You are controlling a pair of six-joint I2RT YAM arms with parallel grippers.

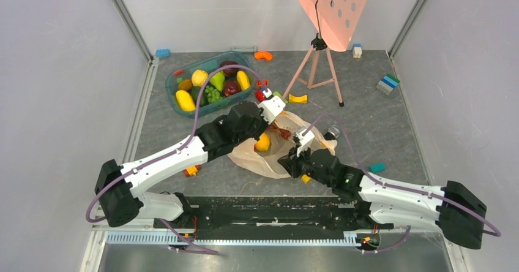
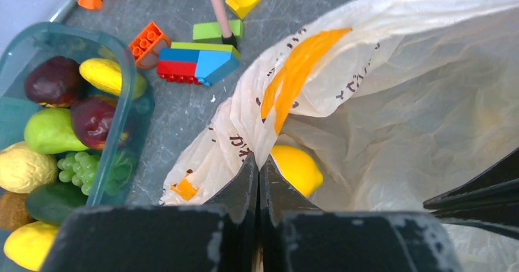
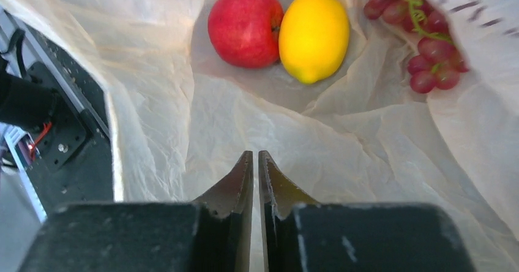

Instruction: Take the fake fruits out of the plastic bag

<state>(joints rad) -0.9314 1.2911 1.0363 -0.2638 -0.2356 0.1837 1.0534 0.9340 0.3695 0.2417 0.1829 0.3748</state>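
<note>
Over the table [image 1: 379, 119], the left end effector pinches the plastic bag [image 1: 260, 160].

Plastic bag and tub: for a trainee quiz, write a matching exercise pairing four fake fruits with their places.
1 glossy red fake apple
2 smooth yellow fake lemon
3 reddish-purple fake grape bunch
4 green fake grape bunch

A in rigid teal plastic tub
B in crinkly cream plastic bag, between two fruits
C in bag, beside lemon only
D in bag, partly under printed fold

Pairs: 1-C, 2-B, 3-D, 4-A
</note>
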